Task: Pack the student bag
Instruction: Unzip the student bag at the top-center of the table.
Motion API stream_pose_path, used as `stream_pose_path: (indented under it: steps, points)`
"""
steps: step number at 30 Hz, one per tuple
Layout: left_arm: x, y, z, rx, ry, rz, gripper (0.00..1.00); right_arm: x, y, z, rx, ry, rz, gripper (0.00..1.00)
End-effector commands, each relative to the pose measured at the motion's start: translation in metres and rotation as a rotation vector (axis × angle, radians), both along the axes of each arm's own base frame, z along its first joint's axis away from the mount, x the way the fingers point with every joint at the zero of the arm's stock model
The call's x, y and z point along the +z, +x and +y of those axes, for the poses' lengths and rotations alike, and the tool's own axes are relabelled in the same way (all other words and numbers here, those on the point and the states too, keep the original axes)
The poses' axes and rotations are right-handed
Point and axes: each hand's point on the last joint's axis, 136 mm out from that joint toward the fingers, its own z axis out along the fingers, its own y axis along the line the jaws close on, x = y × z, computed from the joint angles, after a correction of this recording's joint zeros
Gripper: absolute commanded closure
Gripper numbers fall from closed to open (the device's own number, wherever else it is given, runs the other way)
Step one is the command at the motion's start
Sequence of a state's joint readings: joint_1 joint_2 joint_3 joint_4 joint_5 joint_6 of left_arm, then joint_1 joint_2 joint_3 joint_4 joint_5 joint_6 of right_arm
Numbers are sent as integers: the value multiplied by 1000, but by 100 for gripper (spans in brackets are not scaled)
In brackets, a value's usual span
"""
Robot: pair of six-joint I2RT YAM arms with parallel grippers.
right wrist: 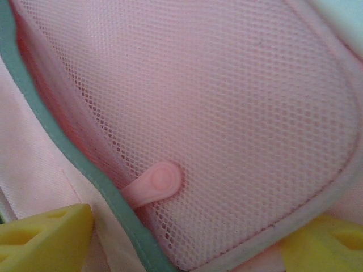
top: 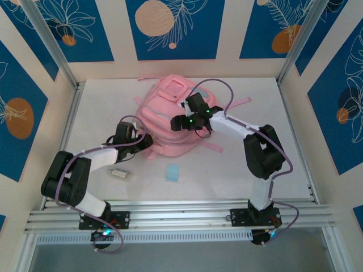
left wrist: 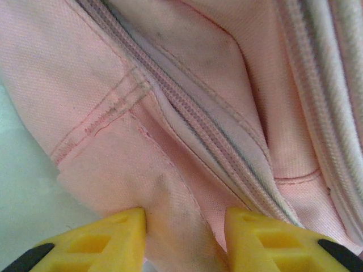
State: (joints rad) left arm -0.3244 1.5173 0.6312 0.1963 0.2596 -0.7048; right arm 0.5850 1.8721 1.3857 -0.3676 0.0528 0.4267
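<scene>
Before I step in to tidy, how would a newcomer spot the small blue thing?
Find the big pink backpack on the white table. Between it and the table's near edge lies a flat light-blue square. Its left neighbour, an oblong item, is white, not blue.

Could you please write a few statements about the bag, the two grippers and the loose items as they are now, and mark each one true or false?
1. The left gripper pinches a fold of the student bag fabric. True.
2. The right gripper is shut on the pink pull tab. False: its jaws stand wide apart, and the tab lies ungripped on the mesh panel.
3. A small light blue item lies on the table on the bag's near side. True.
4. The small white item rests on top of the bag. False: it lies on the table, apart from the bag.
</scene>
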Motion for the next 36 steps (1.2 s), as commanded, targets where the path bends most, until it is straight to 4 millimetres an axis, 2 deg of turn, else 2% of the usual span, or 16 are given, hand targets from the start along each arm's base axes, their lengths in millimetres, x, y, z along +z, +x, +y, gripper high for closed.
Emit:
stream_pose_path:
  steps: [1, 5, 10, 16, 18, 23, 26, 29, 36]
  points:
    - [11, 5, -20, -54, -39, -32, 60, 9, -37, 28, 120, 57, 20, 17]
    - [16, 6, -21, -54, -39, -41, 60, 0, -55, 30, 124, 22, 43, 19]
    - [16, 6, -22, -61, -38, -43, 60, -10, -54, 22, 109, -58, 52, 36]
    - [13, 4, -24, -57, -50, -39, 60, -11, -64, 20, 115, -72, 87, 47]
    - [14, 3, -27, -65, -56, -40, 60, -10, -74, 25, 126, -42, 131, 46]
    - [16, 3, -35, -75, -62, -44, 60, -4, -108, 55, 148, 101, 260, 31]
    - [14, 2, -34, -74, -54, -36, 57, 1, -117, 66, 134, 134, 294, 30]
    - [16, -2, -29, -85, -5, -28, 53, 5, -114, 54, 73, 103, 284, 29]
    - [33, -24, -11, -151, 136, -23, 48, 14, -96, -5, -97, 29, 252, 29]
